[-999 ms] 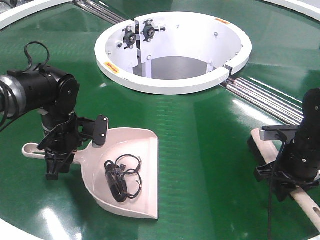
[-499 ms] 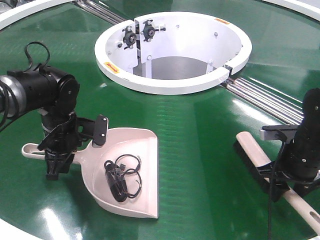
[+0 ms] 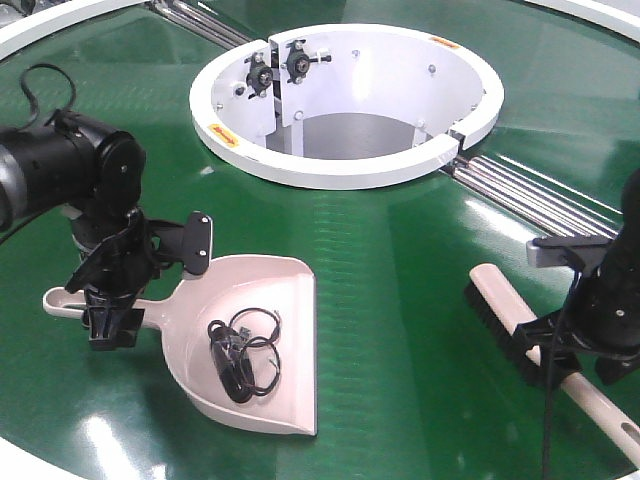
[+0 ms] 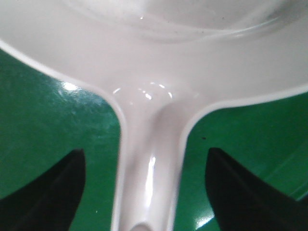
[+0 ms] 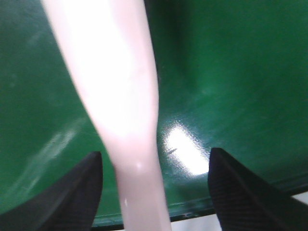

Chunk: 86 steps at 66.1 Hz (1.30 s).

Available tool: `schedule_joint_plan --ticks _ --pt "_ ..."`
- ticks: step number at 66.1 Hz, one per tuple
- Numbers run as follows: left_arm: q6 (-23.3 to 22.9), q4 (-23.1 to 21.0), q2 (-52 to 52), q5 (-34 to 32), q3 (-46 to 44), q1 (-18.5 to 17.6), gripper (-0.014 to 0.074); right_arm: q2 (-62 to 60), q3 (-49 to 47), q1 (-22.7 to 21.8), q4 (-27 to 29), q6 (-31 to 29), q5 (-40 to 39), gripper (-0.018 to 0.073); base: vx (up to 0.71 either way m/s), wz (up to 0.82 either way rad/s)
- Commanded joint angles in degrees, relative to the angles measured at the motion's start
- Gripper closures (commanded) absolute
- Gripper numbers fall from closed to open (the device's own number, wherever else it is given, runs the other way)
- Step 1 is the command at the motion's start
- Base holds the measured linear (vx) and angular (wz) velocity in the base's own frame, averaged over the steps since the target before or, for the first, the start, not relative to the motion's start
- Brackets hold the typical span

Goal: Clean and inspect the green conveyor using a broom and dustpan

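The dustpan (image 3: pixel 262 292) lies flat on the green conveyor (image 3: pixel 390 270), with its handle pointing left. A black tangle of rings and cord (image 3: pixel 243 352) lies in it. My left gripper (image 3: pixel 140 300) is open, and its jaws straddle the dustpan handle (image 4: pixel 149 168) with green belt showing on both sides. The broom (image 3: pixel 497 312) lies on the belt at the right, bristles to the left and handle (image 3: pixel 600 412) toward the near rim. My right gripper (image 3: pixel 572 345) is open over that handle (image 5: pixel 130 144), with a gap on each side. Both grippers also show in their wrist views, the left gripper (image 4: pixel 144 159) and the right gripper (image 5: pixel 155 156).
The large white ring opening (image 3: pixel 345 172) sits at the back centre. Steel roller strips (image 3: pixel 520 195) run from it to the right, and more (image 3: pixel 200 25) to the far left. The conveyor's white near rim (image 3: pixel 40 462) is close to both tools.
My right arm swept the broom leftward, then opened and drew back slightly to the right. My left arm rose slightly and its jaws now stand off the dustpan handle. The dustpan stayed put.
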Motion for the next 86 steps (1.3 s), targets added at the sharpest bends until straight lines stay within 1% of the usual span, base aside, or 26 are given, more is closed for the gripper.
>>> schedule_joint_plan --ticks 1,5,10,13,14,16,18,22,26,29,34,37,41,45,52,57,60,64,67,71,75,79,86 --pt "-0.67 -1.49 -5.11 0.96 -1.4 -0.21 0.0055 -5.07 -1.47 -0.07 -0.6 -0.69 -2.06 0.0097 0.0 0.0" --pt "-1.27 -2.82 -6.62 1.46 -1.4 -0.21 0.0055 -7.0 -2.08 -0.07 -0.9 -0.35 -3.51 0.0097 0.0 0.0" --pt "-4.54 -5.31 -8.47 1.51 -1.4 -0.21 0.0055 -9.13 -4.04 -0.07 -0.6 0.05 -5.37 0.01 0.0 0.0" --pt "-8.23 -6.37 -9.94 0.79 -1.4 -0.21 0.0055 -10.28 -5.6 -0.07 -0.6 0.71 -6.22 0.0102 0.0 0.0" --pt "-8.83 -6.44 -10.16 0.65 -1.4 -0.21 0.0055 -10.64 -6.17 -0.07 -0.6 0.99 -6.63 0.0103 0.0 0.0" --pt "-11.81 -6.45 -11.07 0.07 -1.4 -0.21 0.0055 -11.2 -7.36 -0.07 -0.6 1.22 -7.25 0.0104 0.0 0.0" --pt "-13.66 -6.21 -12.02 -0.66 -1.4 -0.21 0.0055 -11.86 -8.23 -0.07 -0.6 1.23 -7.63 0.0104 0.0 0.0" --pt "-18.11 -5.91 -14.07 -2.46 -1.4 -0.21 0.0055 -13.03 -10.67 -0.07 1.06 1.17 -7.91 0.0104 0.0 0.0" --pt "-21.25 -5.66 -16.12 -4.56 -1.4 -0.21 0.0055 -13.86 -13.66 -0.07 2.64 0.39 -7.97 0.0104 0.0 0.0" --pt "-22.61 -5.72 -17.61 -6.23 -1.4 -0.21 0.0055 -14.29 -15.84 -0.07 3.06 -0.94 -8.12 0.0104 0.0 0.0" --pt "-23.03 -5.86 -19.9 -9.23 -1.4 -0.21 0.0056 -14.87 -19.24 -0.07 3.19 -3.31 -8.2 0.0104 0.0 0.0" --pt "-23.02 -6.18 -21.29 -10.69 -1.4 -0.21 0.0058 -15.17 -20.75 -0.07 3.19 -3.68 -8.27 0.0104 0.0 0.0" --pt "-24.07 -6.06 -22.76 -10.71 -1.4 -0.21 0.0063 -15.9 -22.21 -0.07 3.35 -3.28 -8.86 0.0104 0.0 0.0" --pt "-26.34 -6.07 -24.35 -10.01 -1.4 -0.21 0.0066 -16.94 -22.72 -0.07 3.93 -3.75 -9.94 0.0104 0.0 0.0" --pt "-31.93 -6.07 -27.05 -10.16 -1.4 -0.21 0.0083 -19.67 -22.45 -0.07 5.63 -7.32 -12.03 0.0104 0.0 0.0" --pt "-35.21 -6.13 -29.53 -12.56 -1.29 -0.21 0.0097 -23.01 -21.21 -0.07 6.36 -8.34 -14.7 0.0104 0.0 0.0" --pt "-38.54 -6.13 -31.29 -13.99 -1.29 -0.21 0.0106 -25.2 -19.59 -0.07 6.44 -8.34 -16.52 0.0104 0.0 0.0" --pt "-41.55 -5.55 -33.88 -15.23 -1.23 -0.21 0.0116 -29.27 -16.73 -0.07 6.44 -8.25 -19.25 0.0104 0.0 0.0" --pt "-43.2 -5.05 -35.48 -16.23 -0.83 -0.21 0.012 -32.35 -14.17 -0.07 6.7 -8.24 -20.92 0.0104 0.0 0.0" --pt "-45.19 -5.14 -38.85 -19.29 1.54 -0.21 0.0128 -36.39 -10.14 -0.07 7.65 -8.24 -23.81 0.0104 0.0 0.0" --pt "-45.6 -5.19 -43.06 -22.69 6.33 -0.21 0.013 -40.47 -6.23 -0.07 7.8 -8.46 -27.48 0.0104 0.0 0.0" --pt "-45.06 -4.56 -47.57 -27.2 12.47 -0.21 0.013 -45.14 -2.59 -0.07 7.59 -9.34 -31.07 0.0104 0.0 0.0" --pt "-45.5 -0.37 -57.63 -38.23 25.99 -0.21 0.013 -52.78 3.08 0.75 7.71 -9.57 -35.56 0.0104 0.0 0.0"
